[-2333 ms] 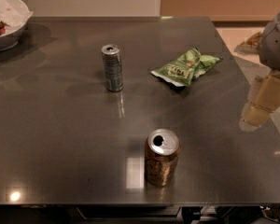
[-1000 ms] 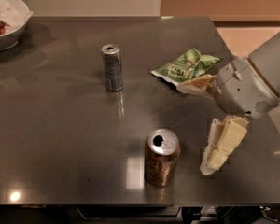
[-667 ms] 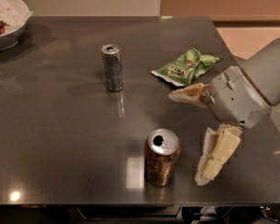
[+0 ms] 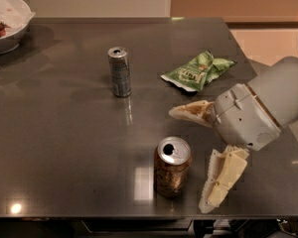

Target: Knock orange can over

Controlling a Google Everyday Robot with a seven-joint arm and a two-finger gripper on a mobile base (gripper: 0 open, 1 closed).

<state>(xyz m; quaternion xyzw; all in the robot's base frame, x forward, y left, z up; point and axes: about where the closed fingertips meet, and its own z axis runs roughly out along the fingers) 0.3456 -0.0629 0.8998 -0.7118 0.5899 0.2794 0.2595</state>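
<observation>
The orange can [image 4: 172, 167] stands upright near the table's front edge, with a coppery patterned body and a silver top with an open pull-tab hole. My gripper [image 4: 191, 157] is just right of it, open, with the two cream fingers spread wide. One finger [image 4: 191, 110] points left behind the can, the other [image 4: 221, 180] points down to the can's right. Neither finger touches the can. The grey arm reaches in from the right edge.
A slimmer silver-grey can [image 4: 119, 72] stands upright at the table's middle back. A green snack bag [image 4: 196, 72] lies behind my gripper. A white bowl [image 4: 7, 21] with food sits at the far left corner. The dark table [image 4: 64, 143] ends just in front of the orange can.
My gripper has come in from the right edge and moved left toward the orange can, ending close beside it. The orange can has not moved.
</observation>
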